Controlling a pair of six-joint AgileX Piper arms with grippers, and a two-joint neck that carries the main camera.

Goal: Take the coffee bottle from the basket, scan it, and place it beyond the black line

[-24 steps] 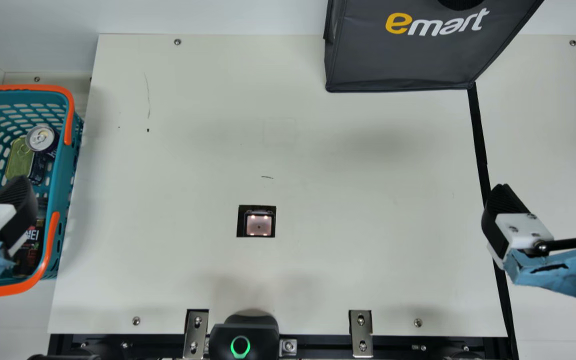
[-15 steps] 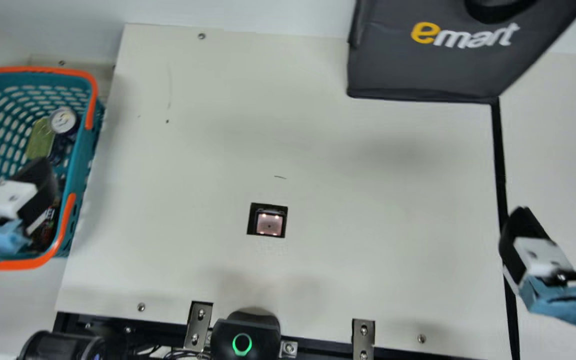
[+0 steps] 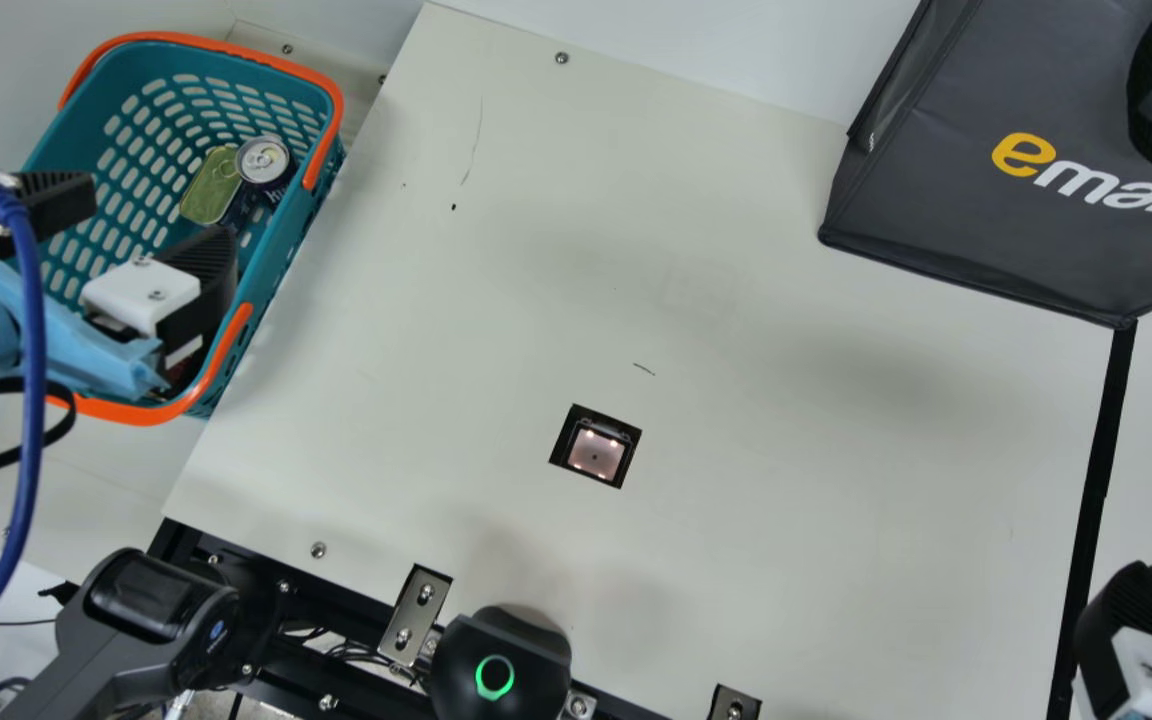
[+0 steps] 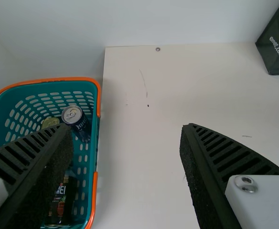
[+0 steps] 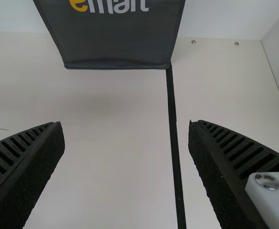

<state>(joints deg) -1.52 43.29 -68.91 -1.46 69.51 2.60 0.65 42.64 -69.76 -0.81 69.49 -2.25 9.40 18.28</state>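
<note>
1. Just beside the left edge of the worktop (image 3: 736, 560) is the green-blue basket (image 3: 286, 255) with orange handles.
2. Above this basket is the left gripper (image 3: 158, 212); its two fingers are wide apart, released, and nothing is between them.
3. The coffee bottle (image 4: 62, 202) is inside the basket, in the near part, close to the wall which faces the worktop. It is partly hidden by a finger.
4. Farther inside, a greenish tin (image 3: 211, 187) is beside a dark can (image 3: 263, 160) with silver top.
5. At the near edge of the worktop there is a black device (image 3: 496, 680) with a lit green ring.
6. The scanner window (image 3: 596, 455) is lit, between the worktop's left edge and the black line (image 3: 1101, 450).
7. A dark bag (image 3: 1016, 230) stands at the far edge, its near right corner at the line.
8. Near the line's near part is the right gripper (image 3: 1131, 625), its fingers also spread and empty.
</note>
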